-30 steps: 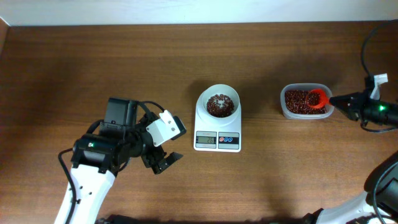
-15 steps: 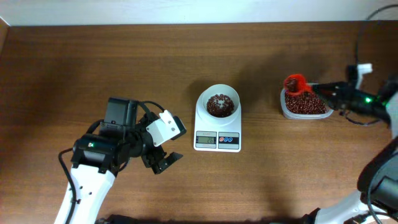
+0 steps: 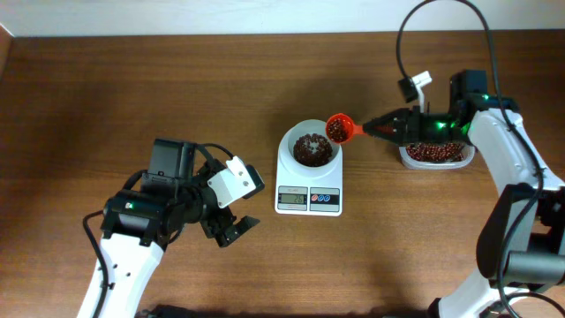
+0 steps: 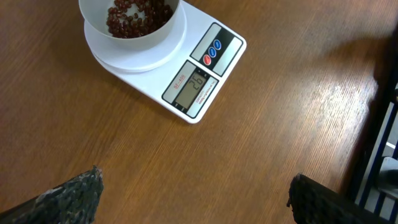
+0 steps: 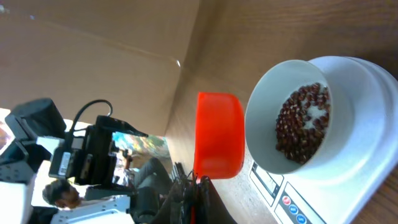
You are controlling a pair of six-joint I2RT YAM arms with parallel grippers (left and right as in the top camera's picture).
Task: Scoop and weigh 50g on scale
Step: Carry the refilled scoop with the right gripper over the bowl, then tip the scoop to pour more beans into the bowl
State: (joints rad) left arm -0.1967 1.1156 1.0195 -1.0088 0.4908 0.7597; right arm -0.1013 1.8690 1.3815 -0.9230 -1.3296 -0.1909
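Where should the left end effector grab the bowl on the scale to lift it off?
Pinch the bowl at its left rim from above, one finger inside, one outside. The wall there is thin and bare; the beans heap in the middle, and the orange scoop hangs at the right rim. The left end effector is open on that side, so that is probably the shortest approach.

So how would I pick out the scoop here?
Start at the white digital scale in the middle of the table. By the right edge of its round bowl hangs a small plastic scoop, gripped by the right pincer. Its bright orange-red cup sets it apart from the white bowl and dark beans.
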